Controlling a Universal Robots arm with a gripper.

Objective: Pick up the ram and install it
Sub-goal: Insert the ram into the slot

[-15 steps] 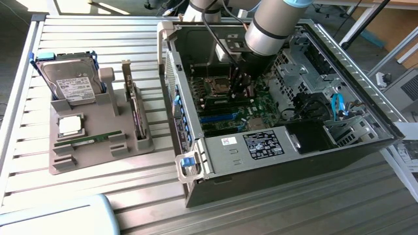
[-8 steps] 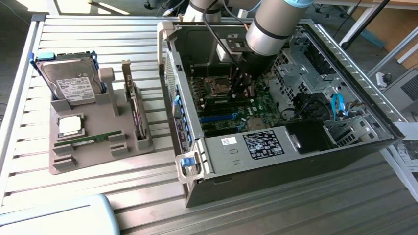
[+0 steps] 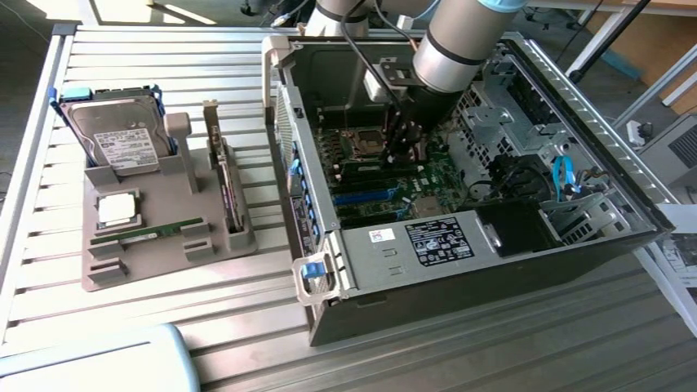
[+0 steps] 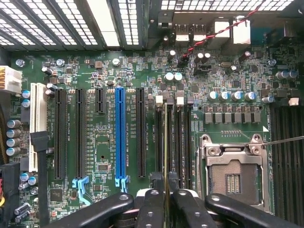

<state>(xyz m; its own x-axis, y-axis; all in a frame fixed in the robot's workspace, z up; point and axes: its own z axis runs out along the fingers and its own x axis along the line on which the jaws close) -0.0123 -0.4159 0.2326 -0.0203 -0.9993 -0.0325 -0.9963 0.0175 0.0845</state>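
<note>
Slatted table (image 3: 163, 73): open computer case (image 3: 610, 237) on the half toward the exterior view's right, grey tray (image 3: 163, 204) near the edge at the exterior view's left.

The arm (image 3: 458, 49) reaches down into the case, over the motherboard (image 4: 95, 190).

The gripper (image 4: 165, 190) hangs above the bank of memory slots (image 4: 179, 137), between the blue slot (image 4: 120, 137) and the processor socket (image 4: 232, 175).

Jaws nearly closed, pinching a thin board seen edge-on. Judged: this is the ram (image 4: 166, 142).

Its long axis runs parallel to the slots, in line with the one nearest the blue slot. Touching it or clear above: cannot tell.

The wrist view gives that alignment. In the exterior view the arm stands in front of the grip.

The exterior view adds a second green stick (image 3: 147, 233) standing on its long edge in the tray, well apart from the gripper.
</note>
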